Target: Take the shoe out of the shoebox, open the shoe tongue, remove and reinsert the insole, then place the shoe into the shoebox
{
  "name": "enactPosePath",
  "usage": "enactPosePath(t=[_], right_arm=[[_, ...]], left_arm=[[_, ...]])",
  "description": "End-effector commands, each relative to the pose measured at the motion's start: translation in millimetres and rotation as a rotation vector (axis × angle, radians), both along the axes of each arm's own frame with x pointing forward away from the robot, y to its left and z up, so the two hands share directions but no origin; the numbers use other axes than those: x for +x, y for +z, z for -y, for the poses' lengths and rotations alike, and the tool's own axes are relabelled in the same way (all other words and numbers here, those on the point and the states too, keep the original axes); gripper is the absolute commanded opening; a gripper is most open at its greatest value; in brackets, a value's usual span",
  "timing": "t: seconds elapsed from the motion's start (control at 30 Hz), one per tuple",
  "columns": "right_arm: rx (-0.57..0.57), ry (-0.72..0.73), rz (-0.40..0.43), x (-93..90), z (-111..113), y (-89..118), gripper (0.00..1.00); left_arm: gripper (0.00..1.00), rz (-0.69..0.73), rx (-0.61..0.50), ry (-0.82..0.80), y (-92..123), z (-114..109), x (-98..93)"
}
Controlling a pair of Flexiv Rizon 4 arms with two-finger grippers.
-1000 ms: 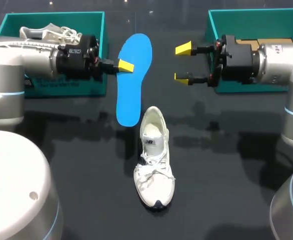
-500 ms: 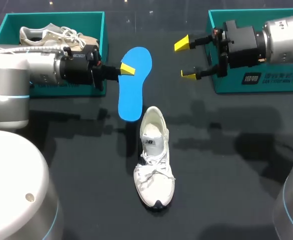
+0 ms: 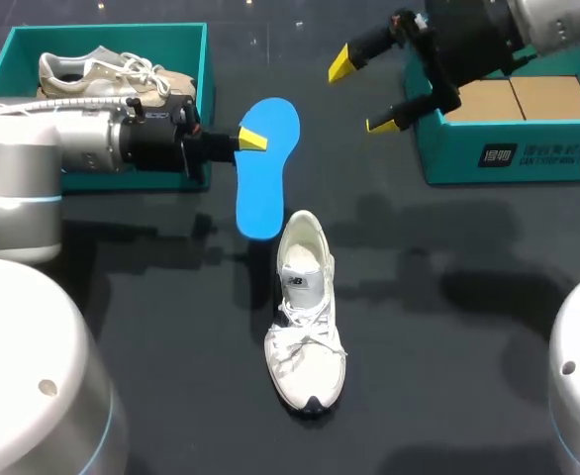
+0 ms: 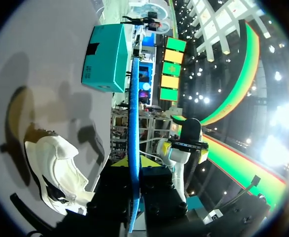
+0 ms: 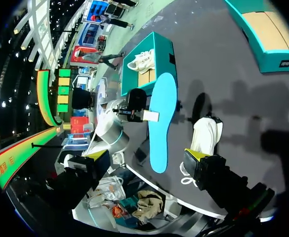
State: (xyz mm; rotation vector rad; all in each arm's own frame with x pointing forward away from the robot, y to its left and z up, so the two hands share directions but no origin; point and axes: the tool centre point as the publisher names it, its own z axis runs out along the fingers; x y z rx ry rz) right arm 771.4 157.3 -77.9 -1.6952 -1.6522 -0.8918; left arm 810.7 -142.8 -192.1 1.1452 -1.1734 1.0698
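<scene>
Right arm (image 3: 473, 35) higher, farther back, over its shoebox (image 3: 508, 158).

Spare white sneaker (image 3: 102, 71) lying inside teal box (image 3: 171, 45), laces trailing toward box's right wall; box sitting on dark tabletop (image 3: 448, 376).

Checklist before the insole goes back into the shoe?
1. Grip: left claw shut on insole: ok.
2. Insole out of the shoe, one end near its opening: ok.
3. Shoe upright on table, opening facing up: ok.
4. Is the tongue pulled open enough: cannot tell.
5. Shoe steadied: right claw is open, empty, up by the right box, away from the shoe: not ok.
6. Right box free to take the shoe: ok.
</scene>
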Motion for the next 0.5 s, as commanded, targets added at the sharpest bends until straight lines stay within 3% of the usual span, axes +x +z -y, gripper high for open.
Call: enactPosePath(t=[0.03,0.27,0.5], right_arm=[[-0.385,-0.009,-0.017,-1.6,-4,11,1.0],[-0.596,-0.019,-0.036,-2.6,-16,24,1.0],[-0.718,-0.048,-0.047,-5.1,-26,31,1.0]], left_arm=[[0.0,-0.003,-0.003,0.016,1,2,-3.5],[0.0,-0.023,-0.001,0.036,0,8,-7.5],[0.0,-0.045,0.006,0.062,1,18,-9.1]])
